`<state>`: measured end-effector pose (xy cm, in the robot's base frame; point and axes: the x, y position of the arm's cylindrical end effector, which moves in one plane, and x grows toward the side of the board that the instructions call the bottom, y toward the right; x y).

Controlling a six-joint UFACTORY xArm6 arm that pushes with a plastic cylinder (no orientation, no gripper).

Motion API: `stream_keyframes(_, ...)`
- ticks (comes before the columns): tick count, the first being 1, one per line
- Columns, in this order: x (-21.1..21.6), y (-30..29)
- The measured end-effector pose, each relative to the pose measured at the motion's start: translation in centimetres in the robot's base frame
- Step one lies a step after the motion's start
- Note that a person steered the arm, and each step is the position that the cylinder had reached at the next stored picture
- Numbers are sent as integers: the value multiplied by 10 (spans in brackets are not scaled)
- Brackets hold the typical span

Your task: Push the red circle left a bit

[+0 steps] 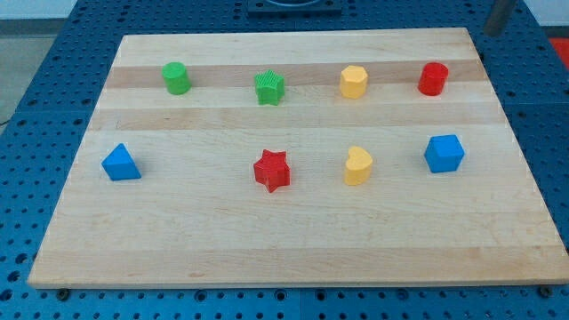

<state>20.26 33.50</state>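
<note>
The red circle (433,78), a short red cylinder, stands near the top right of the wooden board (293,240). A dark rod comes in at the view's top right corner, and my tip (492,32) is just beyond the board's top right corner, above and to the right of the red circle and apart from it. A yellow hexagon block (353,82) stands to the left of the red circle in the same row.
In the top row are also a green cylinder (176,78) and a green star (269,88). In the lower row stand a blue triangle (120,163), a red star (272,170), a yellow heart (357,166) and a blue cube-like block (444,153).
</note>
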Motion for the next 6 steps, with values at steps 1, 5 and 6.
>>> stream_keyframes(1, 0, 0)
stream_keyframes(5, 108, -80)
stream_keyframes(6, 128, -128)
